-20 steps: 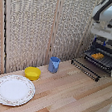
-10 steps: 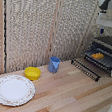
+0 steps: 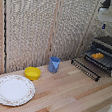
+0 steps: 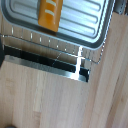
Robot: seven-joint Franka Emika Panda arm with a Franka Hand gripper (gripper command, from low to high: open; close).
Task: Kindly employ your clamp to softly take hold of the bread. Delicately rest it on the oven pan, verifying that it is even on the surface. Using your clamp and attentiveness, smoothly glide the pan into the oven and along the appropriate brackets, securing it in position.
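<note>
- One bread (image 3: 97, 56), an orange-yellow oblong slab, lies on the oven pan (image 3: 106, 60); the wrist view shows it (image 4: 50, 13) flat on the pan's ribbed grey surface (image 4: 82, 22).
- One oven pan, with thin parallel bars, sits at the mouth of the one oven (image 3: 109, 46) at the exterior view's right, far side.
- One black slatted flap (image 3: 85, 69) hangs open below the pan, reaching toward the wooden table (image 3: 62, 95).
- One clamp (image 3: 110, 26) hangs from the white arm high above the oven; its fingers are wide open, and it holds nothing that shows.
- One blue cup (image 3: 54, 65) stands left of the flap.
- One yellow bowl (image 3: 32, 73) sits further left.
- One patterned white plate (image 3: 13, 89) lies near, at the exterior view's left.
</note>
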